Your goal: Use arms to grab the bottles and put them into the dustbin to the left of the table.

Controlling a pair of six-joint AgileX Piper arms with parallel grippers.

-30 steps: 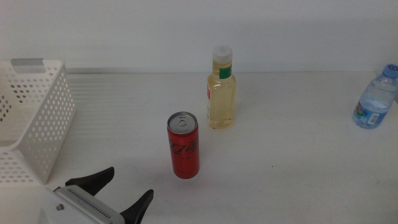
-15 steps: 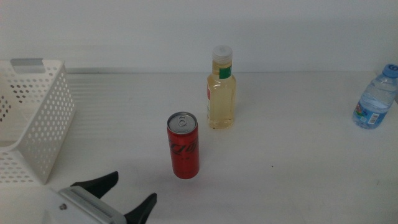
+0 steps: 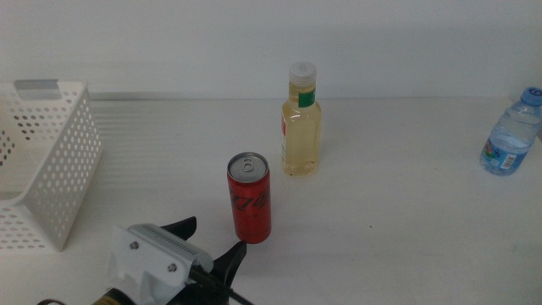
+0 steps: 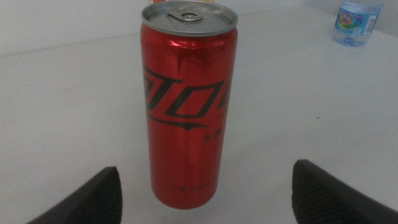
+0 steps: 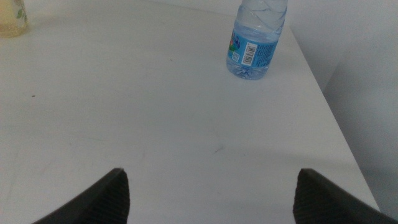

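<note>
The left gripper [image 3: 212,240] hangs with its jaws spread wide, just short of the red can [image 3: 249,197], which stands upright mid-tabletop [image 3: 406,212]. The yellow-liquid bottle [image 3: 301,120] stands at the can's 1 o'clock, the water bottle [image 3: 511,132] far toward 3 o'clock, the white perforated dustbin [image 3: 47,161] at 9 o'clock. The right gripper [image 5: 208,196] waits, jaws parted, near the water bottle.

The dustbin [image 3: 47,161] is cut off by the middle view's left edge. The water bottle [image 3: 511,133] is clipped at that view's right edge; in the right wrist view its cap is cropped. In the middle view the yellow bottle [image 4: 184,2] is plainly visible behind the red can [image 4: 188,102].
</note>
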